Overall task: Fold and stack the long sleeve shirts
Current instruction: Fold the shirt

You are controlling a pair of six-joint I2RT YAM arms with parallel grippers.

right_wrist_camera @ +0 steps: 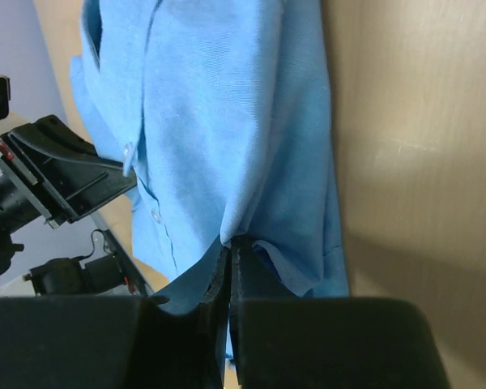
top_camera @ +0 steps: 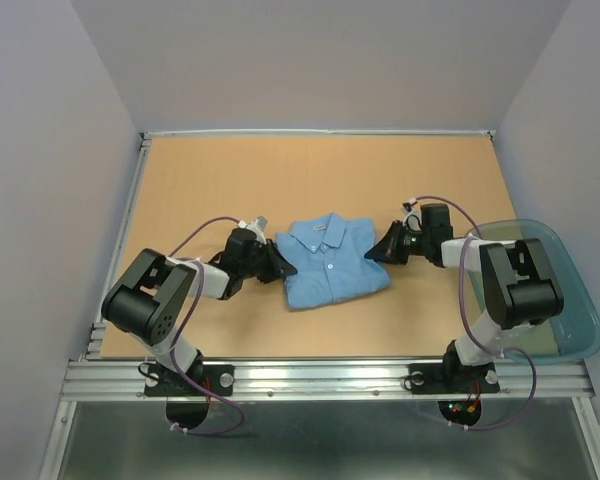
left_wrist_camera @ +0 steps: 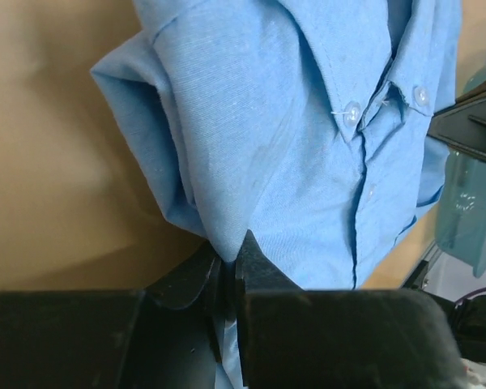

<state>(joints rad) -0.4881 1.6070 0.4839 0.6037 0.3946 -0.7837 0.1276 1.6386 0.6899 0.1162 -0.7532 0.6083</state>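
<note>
So the folded light blue collared button-front shirt of thin woven cloth [top_camera: 332, 262] sat on the tan worktop [top_camera: 230, 180] right between the two sets of jaws. The left jaws were pinched down on its near fold, and the right jaws were clamped tight on the opposite edge.

shirt [top_camera: 330, 262]: woven cloth, matt | table [top_camera: 230, 180]: smooth matt | tub [top_camera: 582, 312]: transl. plastic
</note>
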